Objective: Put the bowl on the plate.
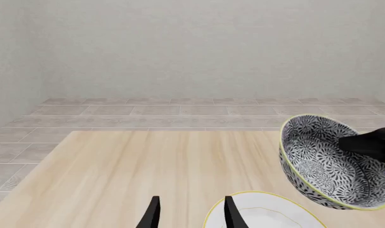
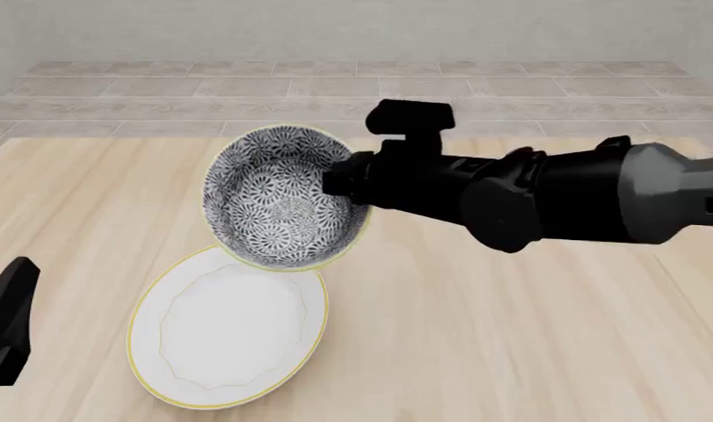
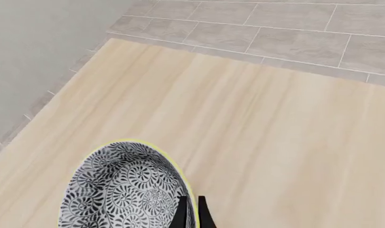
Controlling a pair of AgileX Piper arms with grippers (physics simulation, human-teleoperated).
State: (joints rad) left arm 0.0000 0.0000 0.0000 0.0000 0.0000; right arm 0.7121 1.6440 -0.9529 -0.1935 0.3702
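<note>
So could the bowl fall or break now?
Maybe. The right end effector pinches only the rim of the tilted bowl, so it could slip out. The bowl also hangs over just the far edge of the plate, so letting go now might land it half off.

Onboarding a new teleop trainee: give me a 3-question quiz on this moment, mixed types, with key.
1. True or false: the bowl already sits flat on the plate.
2. Which gripper holds the bowl? A) left gripper B) right gripper C) neither
3. Fill in: the left gripper's fingers are ____ and hold nothing.

Key:
1. False. The bowl is tilted and held by its rim, off the table; in the front view it hangs at the plate's far edge.
2. B. The right gripper pinches the bowl's rim.
3. Open. The left wrist view shows the fingers apart over bare table beside the plate.
</note>
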